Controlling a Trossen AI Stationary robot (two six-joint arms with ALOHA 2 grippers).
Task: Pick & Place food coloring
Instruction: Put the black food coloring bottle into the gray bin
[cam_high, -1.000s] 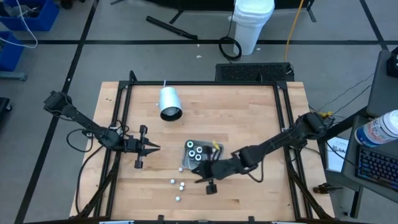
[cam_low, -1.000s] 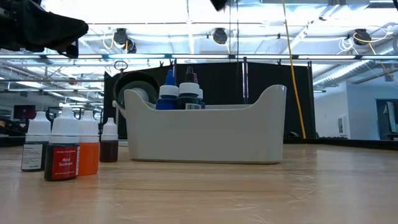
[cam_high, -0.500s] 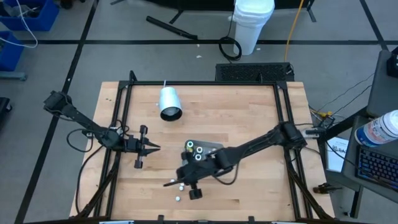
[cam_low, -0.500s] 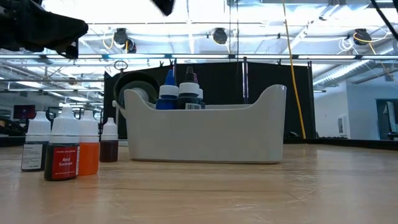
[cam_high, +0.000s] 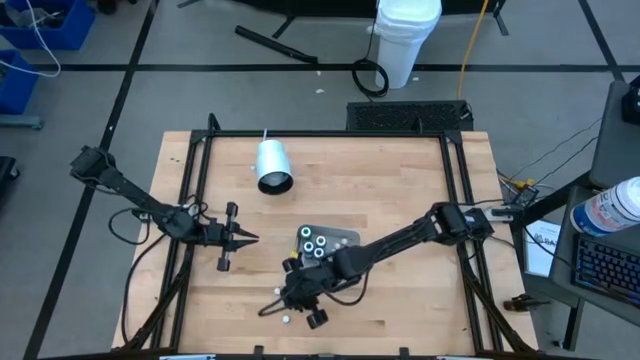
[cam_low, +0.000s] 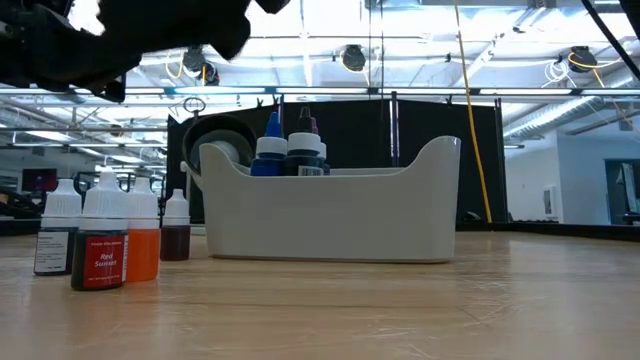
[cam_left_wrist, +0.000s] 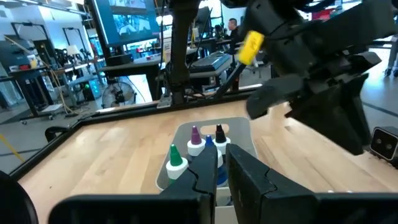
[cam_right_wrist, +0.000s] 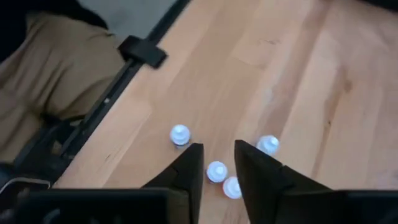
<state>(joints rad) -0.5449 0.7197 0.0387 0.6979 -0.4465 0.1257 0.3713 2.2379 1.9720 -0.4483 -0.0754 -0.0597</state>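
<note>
Several small food coloring bottles with white caps (cam_right_wrist: 216, 171) stand loose on the wood table, near its front edge (cam_high: 278, 291); in the low view they show at the left (cam_low: 103, 250). More bottles stand in the pale tray (cam_high: 335, 238). My right gripper (cam_right_wrist: 217, 148) is open and slants down over the loose bottles (cam_high: 275, 303), two caps showing between its fingers, apart from them. My left gripper (cam_high: 245, 238) is shut and level at the table's left, pointing at the tray (cam_left_wrist: 186, 130).
A white cylinder cup (cam_high: 272, 165) lies on its side at the far left of the table. A black frame rail (cam_high: 195, 200) runs along the table's edges. Bare wood lies right of the tray (cam_high: 410, 190).
My right gripper has swung from beside the tray's near side toward the table's left and near edge, sinking and tipping further downward, and now hangs over the loose bottles. The bottles and the tray have stayed in place.
</note>
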